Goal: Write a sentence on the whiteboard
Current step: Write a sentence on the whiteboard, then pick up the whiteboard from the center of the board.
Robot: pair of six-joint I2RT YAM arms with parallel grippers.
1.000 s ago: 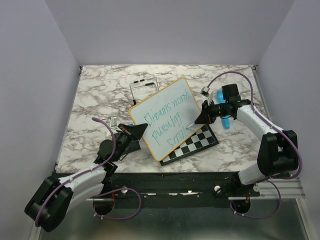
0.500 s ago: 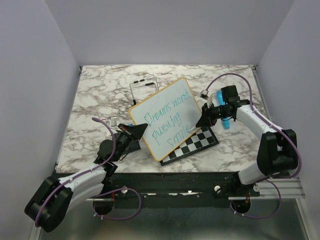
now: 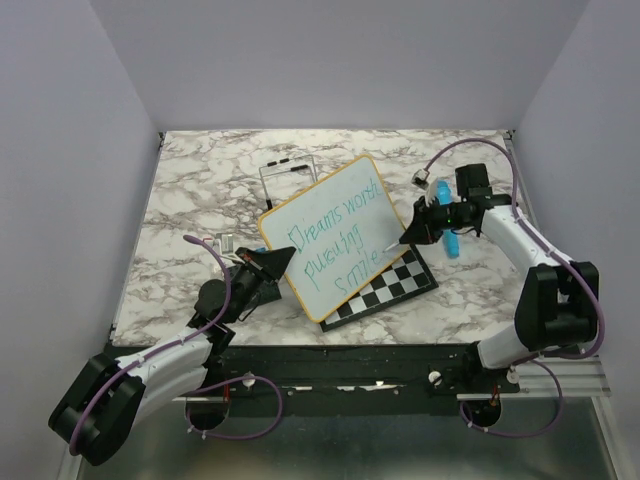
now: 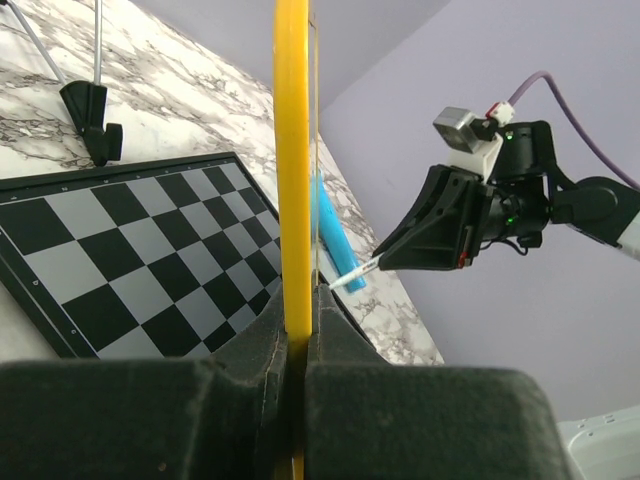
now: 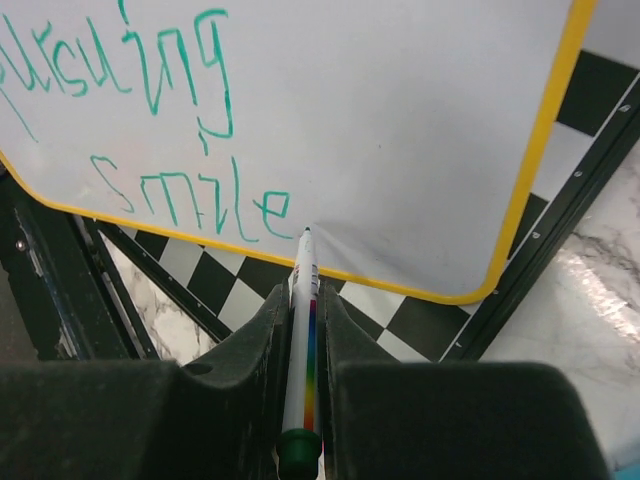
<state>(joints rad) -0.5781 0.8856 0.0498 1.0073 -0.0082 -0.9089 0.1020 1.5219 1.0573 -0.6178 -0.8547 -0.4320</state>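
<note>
The whiteboard [image 3: 333,238] stands tilted on its edge over the left half of the chessboard [image 3: 392,284], which lies flat on the marble worktop [image 3: 190,200]. The sentence [image 3: 335,245] runs across it in three teal lines reading "Dreams worth pursuing smile". At the chessboard's near-left side, the left end effector [image 3: 276,263] is pinched on the board's yellow frame, which the left wrist view shows edge-on between the fingers. Above the chessboard's right part, the right end effector [image 3: 408,233] is pressed on a white marker [image 5: 302,345] with a rainbow stripe. The marker's tip sits just past the final "e" of "smile", possibly touching the surface; contact cannot be confirmed. A blue object [image 3: 450,244] lies just beyond the chessboard's far-right corner.
</note>
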